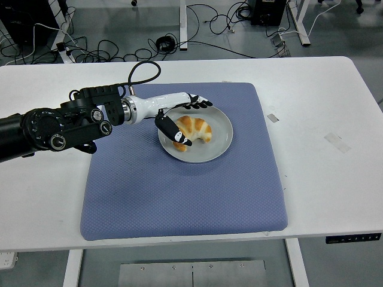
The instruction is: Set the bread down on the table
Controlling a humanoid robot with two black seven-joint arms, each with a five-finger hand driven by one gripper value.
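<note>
A golden croissant (pixel 194 130) lies on a grey plate (pixel 219 141) in the upper middle of the blue mat (pixel 179 191). My left hand (pixel 187 118) reaches in from the left with its white wrist low over the plate's left rim. Its fingers (pixel 200 103) stretch along the croissant's far side and the thumb (pixel 173 130) comes down on its near left end. The hand brackets the bread loosely, and the bread still rests on the plate. My right arm does not show.
The white table (pixel 323 107) has bare surface to the right and left of the mat, with two tape strips (pixel 337 141) on the right. Cables lie on the floor beyond the far edge.
</note>
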